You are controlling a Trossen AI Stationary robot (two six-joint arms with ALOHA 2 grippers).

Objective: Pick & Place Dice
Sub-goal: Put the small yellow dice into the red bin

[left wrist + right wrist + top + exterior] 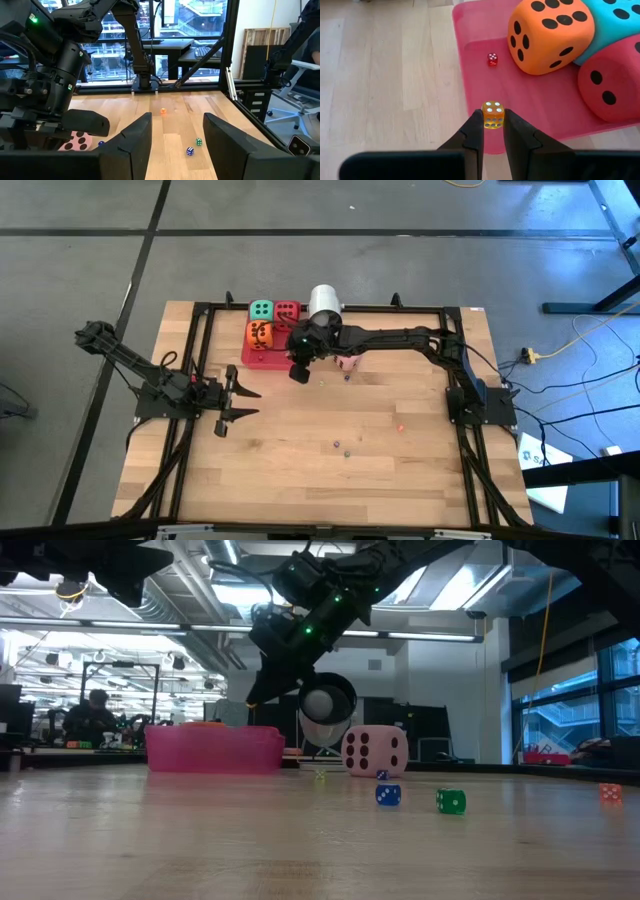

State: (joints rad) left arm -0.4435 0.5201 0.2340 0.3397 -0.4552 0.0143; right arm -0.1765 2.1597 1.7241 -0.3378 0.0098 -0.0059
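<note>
Three fist-sized dice lie in a pink tray (530, 100): orange (550, 35), green (615, 20) and red (615, 80). A tiny red die (492, 59) rests on the tray floor beside them. The pink die (375, 751) sits on the table to the tray's right, in front of the white cylinder (323, 300). My right gripper (493, 124) hangs over the tray's near edge, shut on a tiny yellow die (493, 114). My left gripper (245, 402) waits open at the table's left, touching nothing. My right gripper pinches the tiny yellow die by two opposite faces (486, 116), only at the free ends of its two fingers. The fingers come from above, slanting down. The die is lifted clear, over the tray's near edge.
Tiny dice lie scattered on the wood: blue (388, 795) and green (451, 802) near the pink die, an orange one (610, 793) further right. A black frame (400, 307) borders the table. Bare wood stretches between my left gripper and the scattered dice.
</note>
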